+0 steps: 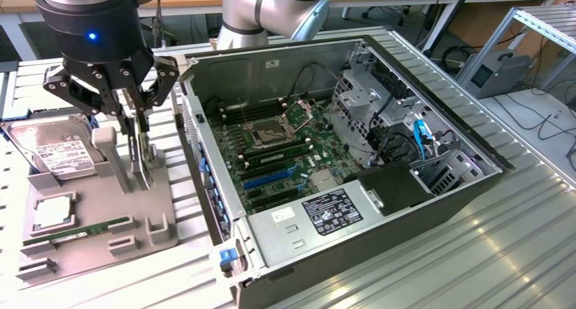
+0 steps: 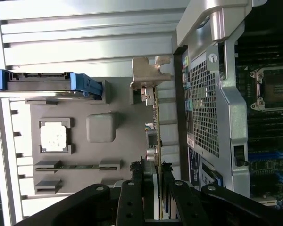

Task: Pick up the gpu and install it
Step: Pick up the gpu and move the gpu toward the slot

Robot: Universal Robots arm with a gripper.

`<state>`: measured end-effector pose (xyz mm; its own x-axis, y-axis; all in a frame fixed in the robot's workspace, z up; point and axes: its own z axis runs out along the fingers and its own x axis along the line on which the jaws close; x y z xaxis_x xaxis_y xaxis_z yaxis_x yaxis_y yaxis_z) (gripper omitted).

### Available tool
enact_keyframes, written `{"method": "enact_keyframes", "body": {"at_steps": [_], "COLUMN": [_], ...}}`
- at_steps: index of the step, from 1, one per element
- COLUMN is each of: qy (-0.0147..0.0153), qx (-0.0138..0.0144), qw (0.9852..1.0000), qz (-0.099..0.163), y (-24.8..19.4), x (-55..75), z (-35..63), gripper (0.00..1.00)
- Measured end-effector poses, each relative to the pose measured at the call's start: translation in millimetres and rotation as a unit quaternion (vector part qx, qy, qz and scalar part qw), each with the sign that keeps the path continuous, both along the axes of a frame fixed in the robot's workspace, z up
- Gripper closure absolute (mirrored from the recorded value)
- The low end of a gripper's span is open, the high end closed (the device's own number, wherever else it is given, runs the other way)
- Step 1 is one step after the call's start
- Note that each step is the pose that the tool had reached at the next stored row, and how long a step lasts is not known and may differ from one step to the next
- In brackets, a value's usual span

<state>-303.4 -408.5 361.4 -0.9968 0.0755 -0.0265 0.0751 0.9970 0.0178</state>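
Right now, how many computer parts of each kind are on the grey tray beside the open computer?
hard drive: 1
processor chip: 1
memory stick: 1
gpu, standing on edge in the claw: 1
Total: 4

The gripper (image 1: 135, 120) is black, the gpu (image 2: 155, 109) green, the tray (image 1: 101, 236) grey.

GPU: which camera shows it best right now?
The wrist view: the gpu runs edge-on along its full length, silver bracket clear, the gripper at the opposite end. The exterior view gives its thin upright edge in the gray holder, partly covered by the gripper.
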Motion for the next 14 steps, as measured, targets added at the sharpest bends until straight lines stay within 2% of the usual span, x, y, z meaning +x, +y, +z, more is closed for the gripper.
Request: {"method": "enact_keyframes", "body": {"at_steps": [14], "qy": [0.0], "qx": [0.0], "qw": [1.0], "qz": [0.0], "y": [0.0], "x": [0.1], "z": [8.2], "gripper": [0.73]}}
